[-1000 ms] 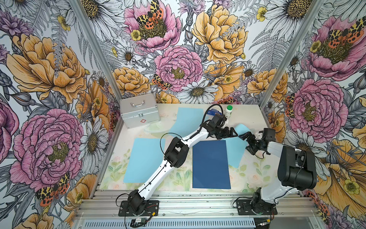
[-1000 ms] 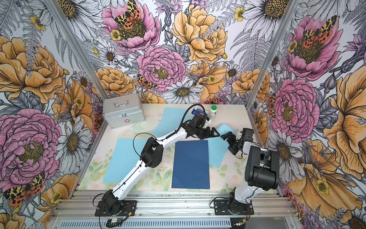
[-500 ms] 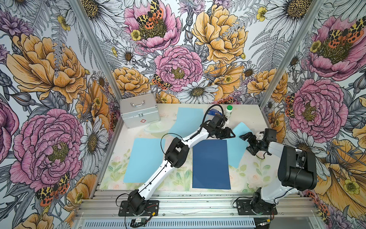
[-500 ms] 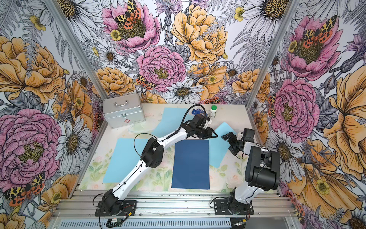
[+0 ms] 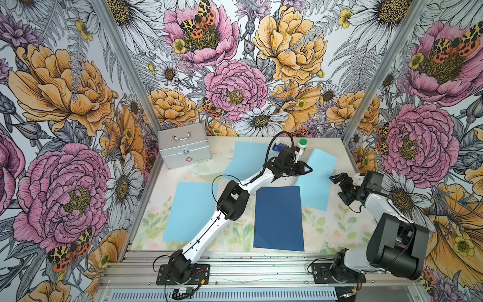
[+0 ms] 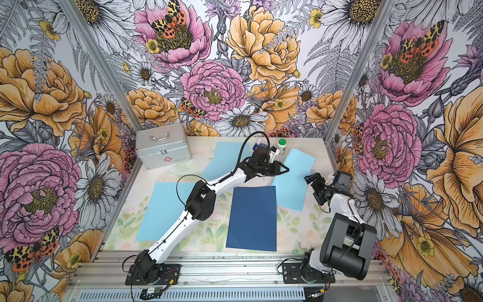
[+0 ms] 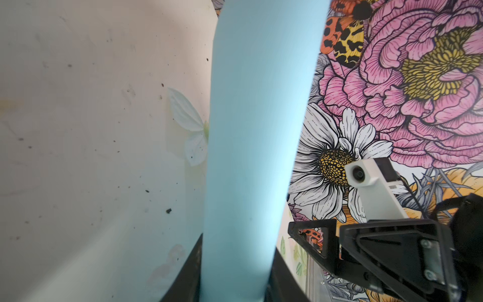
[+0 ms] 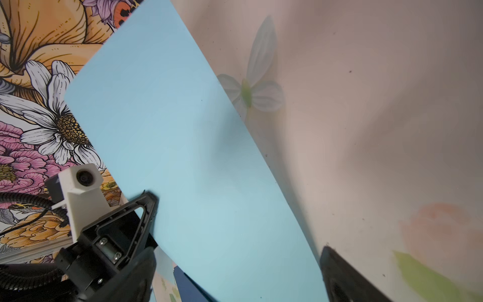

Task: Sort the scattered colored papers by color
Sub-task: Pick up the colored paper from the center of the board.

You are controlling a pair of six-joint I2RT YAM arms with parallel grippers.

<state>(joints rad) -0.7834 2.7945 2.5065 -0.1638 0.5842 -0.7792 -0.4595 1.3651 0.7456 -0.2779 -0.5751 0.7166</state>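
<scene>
Pale floral table mat [image 5: 339, 230]. Dark navy rectangular paper sheet [image 5: 278, 218] lies flat, front centre. Front-left sky-blue paper sheet [image 5: 190, 211] lies flat. Rear sky-blue paper sheet [image 5: 247, 159] is partly under the left arm. Right sky-blue paper sheet [image 5: 317, 183] sits just beside the navy one, curling upward. Left gripper [image 5: 309, 169]: jaws clenched on that right sheet's inner edge. Right gripper [image 5: 337, 189]: jaws spread, empty, just beside the sheet's outer edge.

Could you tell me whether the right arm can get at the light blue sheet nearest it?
Probably yes: the right gripper hovers open at the edge of the light blue sheet, nothing between.
</scene>
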